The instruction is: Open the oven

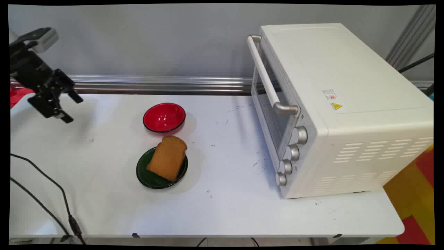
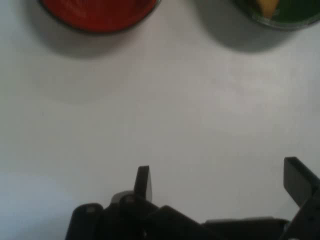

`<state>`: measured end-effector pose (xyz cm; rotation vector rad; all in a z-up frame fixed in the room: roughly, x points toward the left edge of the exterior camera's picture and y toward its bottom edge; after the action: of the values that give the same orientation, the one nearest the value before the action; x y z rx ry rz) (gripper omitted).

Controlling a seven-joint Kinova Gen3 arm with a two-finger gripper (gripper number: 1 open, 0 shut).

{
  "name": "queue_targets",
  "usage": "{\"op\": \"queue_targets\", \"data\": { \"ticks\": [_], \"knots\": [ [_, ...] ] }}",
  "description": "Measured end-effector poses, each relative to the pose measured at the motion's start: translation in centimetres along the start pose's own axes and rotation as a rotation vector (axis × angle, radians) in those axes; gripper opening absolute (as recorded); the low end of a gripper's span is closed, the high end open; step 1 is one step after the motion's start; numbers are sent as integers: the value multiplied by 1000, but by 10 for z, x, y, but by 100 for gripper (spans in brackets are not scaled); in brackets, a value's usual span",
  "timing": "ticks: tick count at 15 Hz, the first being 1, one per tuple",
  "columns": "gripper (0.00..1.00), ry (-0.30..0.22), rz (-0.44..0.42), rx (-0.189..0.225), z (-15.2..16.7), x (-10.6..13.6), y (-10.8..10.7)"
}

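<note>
Tool: our tool (image 1: 67,107) hangs spread and empty above the worktop's (image 1: 242,208) left end.
Nearest: a red bowl (image 1: 163,117), well apart.
Toast: a slice (image 1: 168,158) leans on a green plate (image 1: 152,178) just in front.
Right: a white toaster oven (image 1: 340,107), door shut.

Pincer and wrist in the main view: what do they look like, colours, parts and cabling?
The pincer is matte black, an angular linkage ending in two flat, blocky fingers. A light grey camera housing is mounted on the black wrist. Thin black cables trail over the white table.
</note>
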<state>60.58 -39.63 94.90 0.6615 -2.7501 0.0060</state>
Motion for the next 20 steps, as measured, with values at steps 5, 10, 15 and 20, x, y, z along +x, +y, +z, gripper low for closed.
{"op": "queue_targets", "data": {
  "ticks": [5,10,15,20],
  "knots": [
    [100,95,-19,-10,-1,60,6],
    [100,200,-20,-13,-6,135,14],
    [100,298,-8,-2,-16,209,24],
    [100,381,-7,42,-28,282,32]
  ]
}}
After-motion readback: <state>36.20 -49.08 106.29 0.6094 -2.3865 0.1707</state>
